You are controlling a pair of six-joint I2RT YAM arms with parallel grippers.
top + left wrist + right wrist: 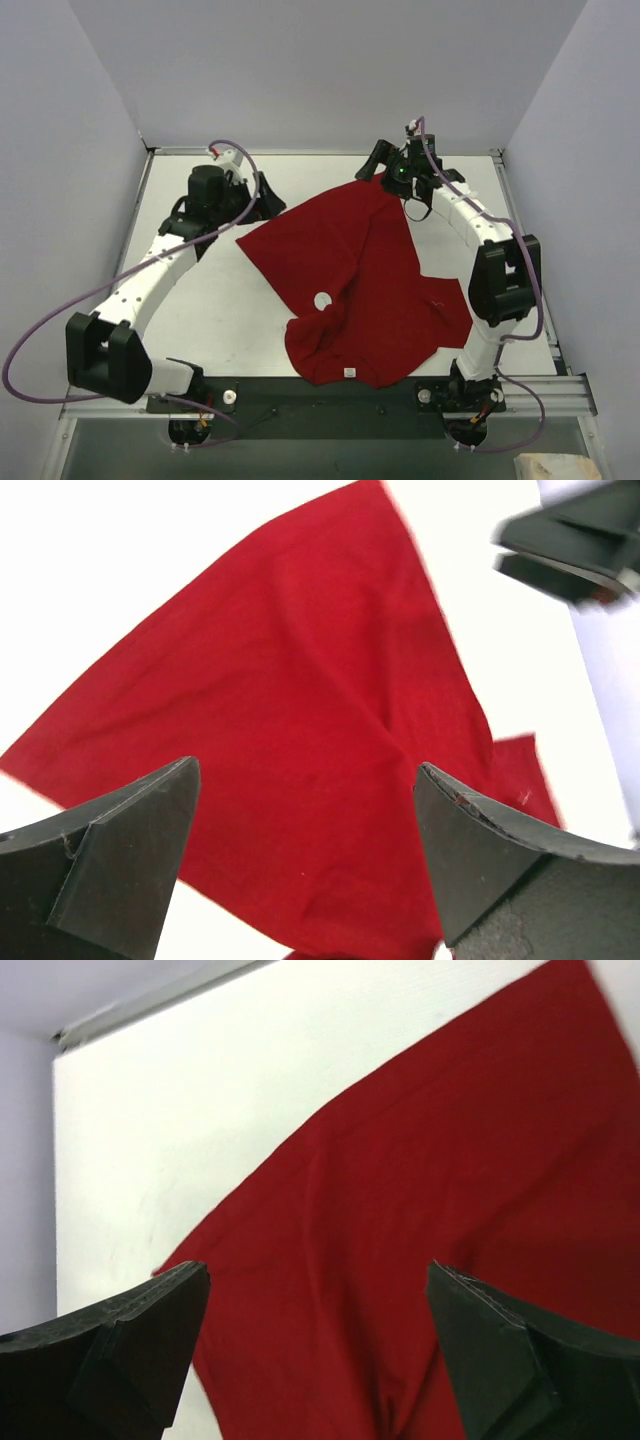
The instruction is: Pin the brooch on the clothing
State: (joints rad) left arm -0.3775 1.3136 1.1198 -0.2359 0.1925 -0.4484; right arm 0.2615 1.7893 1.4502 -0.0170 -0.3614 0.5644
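Clothing (360,290) rumpled on table (220,300) | left fingers (120,850) spread, empty | right fingers (110,1350) spread, empty

- The left arm of white moulded shell segments (165,265) was broken up by bulky matt black joint housings (105,350).
- The right arm of matching white shells (470,215) carried a black block-shaped elbow housing (505,280).
- A thin lilac cable (232,143) looped loosely off the left arm, and a second lilac cable (541,295) trailed along the right one.
- The left gripper (305,763) had two charcoal wedge-shaped fingers (110,870) with bevelled faces, one lightly scuffed along its edge.
- The right gripper (318,1265) showed the same dark, angular plastic fingers (100,1350).
- A small green indicator light (400,172) glowed on the right wrist's black body.
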